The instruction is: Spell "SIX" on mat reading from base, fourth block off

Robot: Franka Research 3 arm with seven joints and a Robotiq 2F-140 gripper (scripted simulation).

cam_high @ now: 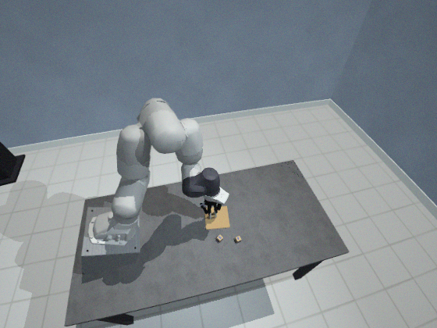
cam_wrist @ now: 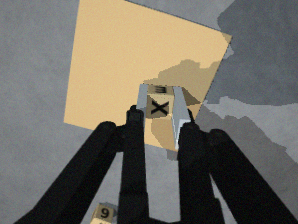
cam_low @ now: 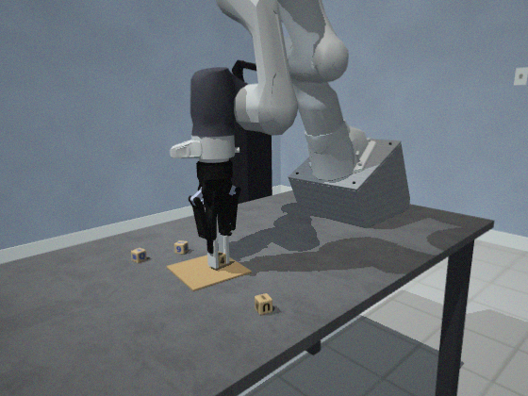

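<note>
The gripper (cam_high: pixel 212 215) (cam_low: pixel 220 264) (cam_wrist: pixel 160 102) is shut on the X block (cam_low: pixel 222 259) (cam_wrist: pixel 159 107). Its fingers touch two opposite sides, low over the mat (cam_high: pixel 222 222) (cam_low: pixel 193 278) (cam_wrist: pixel 100 60), near the corner towards the base. The X faces up; another mark shows on one side. Whether the block touches the mat cannot be told. Another block (cam_low: pixel 263 305) (cam_wrist: pixel 104 214) lies off the mat, hidden in the top view. Two more blocks, one (cam_high: pixel 219 237) (cam_low: pixel 181 247) nearer the base and one (cam_high: pixel 238 239) (cam_low: pixel 139 255) farther out, lie off the mat's other side. Their top letters are too small to read.
The grey table (cam_high: pixel 273 219) (cam_low: pixel 118 321) carries the robot's base block (cam_high: pixel 111 250) (cam_low: pixel 349 203) at one end. The arm reaches over the mat from there and casts shadows on the table and part of the mat.
</note>
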